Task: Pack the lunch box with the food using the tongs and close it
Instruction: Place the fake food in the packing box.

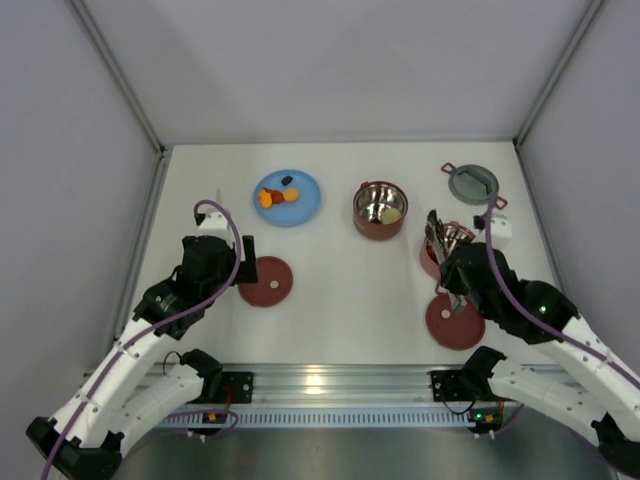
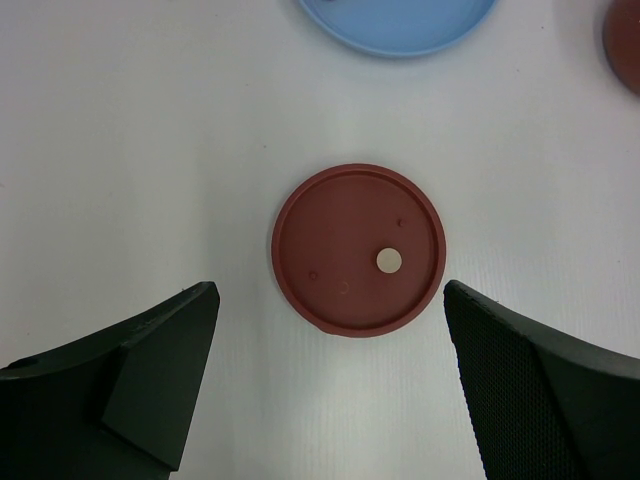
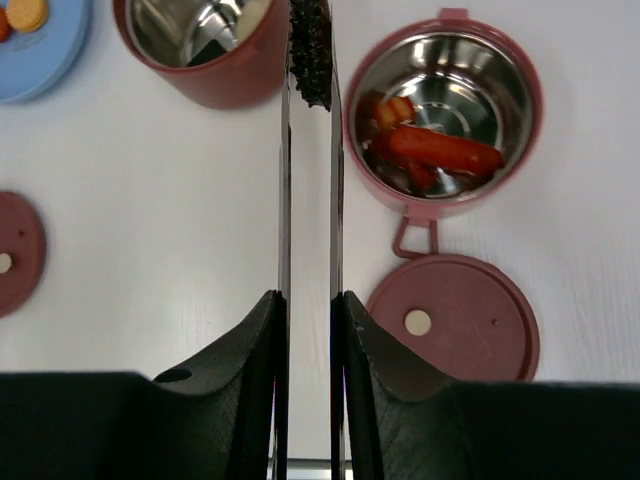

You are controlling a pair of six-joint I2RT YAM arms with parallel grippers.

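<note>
My right gripper (image 3: 310, 295) is shut on the silver tongs (image 3: 286, 190), whose two arms run straight ahead. Their dark tips (image 3: 311, 50) stand close together between two dark-red lunch box bowls; whether they pinch anything I cannot tell. The right bowl (image 3: 520, 130) holds orange and red food (image 3: 440, 150). The left bowl (image 1: 380, 209) holds a cream piece. More food (image 1: 275, 196) lies on the blue plate (image 1: 305, 205). My left gripper (image 2: 328, 290) hangs open just short of a flat dark-red lid (image 2: 340, 230). From above, the right gripper (image 1: 452, 270) and tongs (image 1: 440, 235) cover part of the right bowl.
A second dark-red lid (image 1: 455, 321) lies near the front right, below the right bowl. The grey two-eared cover (image 1: 473, 183) sits at the back right. Grey walls close in the table on three sides, and a metal rail (image 1: 330, 385) runs along the near edge.
</note>
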